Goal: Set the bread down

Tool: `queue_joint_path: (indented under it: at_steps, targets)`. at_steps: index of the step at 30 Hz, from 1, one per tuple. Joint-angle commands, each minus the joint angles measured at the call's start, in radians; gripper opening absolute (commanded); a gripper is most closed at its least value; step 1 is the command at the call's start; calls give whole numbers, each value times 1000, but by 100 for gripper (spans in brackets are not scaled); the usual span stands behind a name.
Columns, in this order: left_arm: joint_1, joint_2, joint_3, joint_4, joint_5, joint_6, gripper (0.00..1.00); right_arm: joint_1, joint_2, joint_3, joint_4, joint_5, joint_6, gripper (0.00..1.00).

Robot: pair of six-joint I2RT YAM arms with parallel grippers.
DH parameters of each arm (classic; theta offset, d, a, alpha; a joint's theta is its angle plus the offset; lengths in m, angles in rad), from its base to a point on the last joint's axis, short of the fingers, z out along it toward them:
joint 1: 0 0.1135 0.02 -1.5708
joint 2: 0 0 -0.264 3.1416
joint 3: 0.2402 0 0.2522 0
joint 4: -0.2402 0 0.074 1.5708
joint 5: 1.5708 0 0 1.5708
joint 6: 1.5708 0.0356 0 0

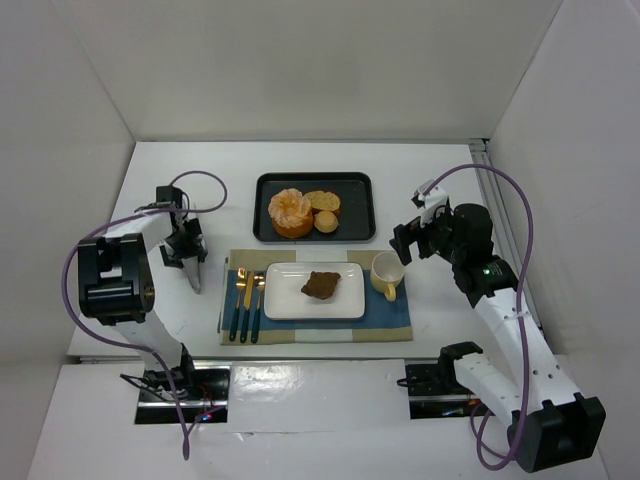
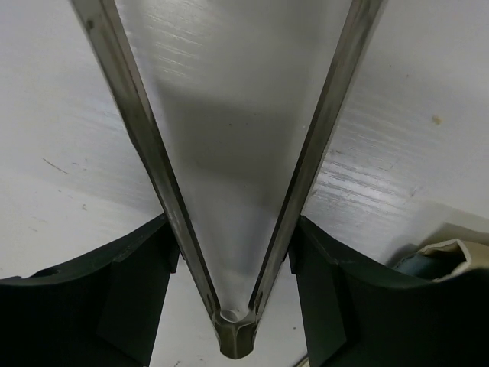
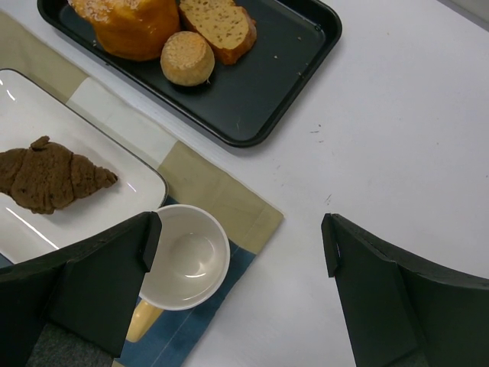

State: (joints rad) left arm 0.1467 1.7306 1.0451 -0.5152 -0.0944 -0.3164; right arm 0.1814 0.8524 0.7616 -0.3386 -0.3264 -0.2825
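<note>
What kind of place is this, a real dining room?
Likely a robot test bench staged as a place setting: plain white walls box in the table, and a placemat carries a white plate with bread, cutlery and a yellow cup, beside a tray of pastries.

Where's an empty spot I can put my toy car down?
The right half of the tray is bare, beside the roll and slice. So is the table behind the tray and right of it. The mat is crowded: cutlery, plate with bread, cup. Tongs in the left gripper hang left of it.
</note>
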Motion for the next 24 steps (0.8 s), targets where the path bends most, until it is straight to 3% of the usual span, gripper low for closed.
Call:
queue_joint_path:
  at_steps: [1,5,11,18,24]
  targets:
    - [7,18,-14,-13,27,29,73,7,-21,12,-4,-8,-7,100]
    - [7,29,-14,-13,27,30,78,7,-21,12,-4,-8,-7,100]
    - [7,-87,-5,-11,64,2,100,7,23,31,-25,-30,5,100]
    - [-15,-308,-20,0,169,-38,100,7,27,47,-7,-8,57,100]
    - [-202,-597,-78,40,182,-26,100,7,39,73,-5,27,98,100]
